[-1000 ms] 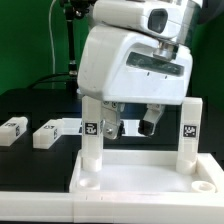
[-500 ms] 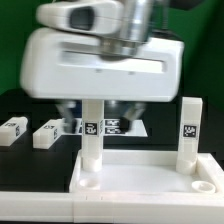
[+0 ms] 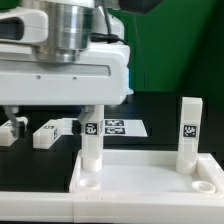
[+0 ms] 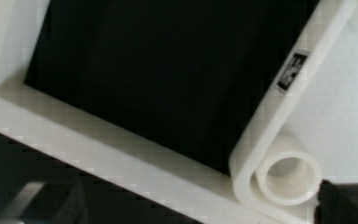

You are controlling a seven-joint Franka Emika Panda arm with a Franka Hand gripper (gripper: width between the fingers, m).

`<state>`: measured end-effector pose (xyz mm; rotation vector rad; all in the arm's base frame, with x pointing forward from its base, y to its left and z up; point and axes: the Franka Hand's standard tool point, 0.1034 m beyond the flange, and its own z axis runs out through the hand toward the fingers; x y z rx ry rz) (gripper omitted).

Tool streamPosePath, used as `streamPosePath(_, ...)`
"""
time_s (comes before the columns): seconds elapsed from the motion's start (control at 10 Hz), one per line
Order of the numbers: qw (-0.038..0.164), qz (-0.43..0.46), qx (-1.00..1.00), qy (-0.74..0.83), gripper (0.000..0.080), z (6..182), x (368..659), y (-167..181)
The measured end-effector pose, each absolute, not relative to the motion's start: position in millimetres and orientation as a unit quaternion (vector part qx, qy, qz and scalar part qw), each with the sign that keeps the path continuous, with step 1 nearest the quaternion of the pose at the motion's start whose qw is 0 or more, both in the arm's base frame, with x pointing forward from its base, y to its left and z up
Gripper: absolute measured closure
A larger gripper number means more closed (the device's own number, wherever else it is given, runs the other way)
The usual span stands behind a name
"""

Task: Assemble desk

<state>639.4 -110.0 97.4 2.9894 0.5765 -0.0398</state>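
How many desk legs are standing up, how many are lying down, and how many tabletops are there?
Legs standing up: 2
Legs lying down: 2
Tabletop: 1
Total: 5

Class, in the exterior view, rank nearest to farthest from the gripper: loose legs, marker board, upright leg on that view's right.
1. loose legs, just beneath the gripper, exterior view's left.
2. marker board, middle.
3. upright leg, exterior view's right.

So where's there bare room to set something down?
Bare: the tabletop's middle, between its two upright legs, and the black table between the marker board and the leg on the exterior view's right. Crowded: the exterior view's left, where two loose legs lie beneath the arm.
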Motion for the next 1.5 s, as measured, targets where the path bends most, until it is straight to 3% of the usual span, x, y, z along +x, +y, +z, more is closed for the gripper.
streamPosePath(0.2,0.042,-0.02,0.983,0.175,0.015,96.9,635,-115)
streamPosePath(0.3,0.027,-0.039,0.991,0.126,0.015,96.6,624,-131)
streamPosePath(0.5,0.016,-0.066,0.996,0.062,0.015,92.7,602,-157)
streamPosePath(0.7,0.021,-0.067,0.996,0.055,0.015,83.2,586,-168)
streamPosePath(1.1,0.017,-0.074,0.997,0.023,0.015,83.1,584,-169)
streamPosePath(1.5,0.003,-0.153,0.985,-0.084,0.015,66.8,535,-188)
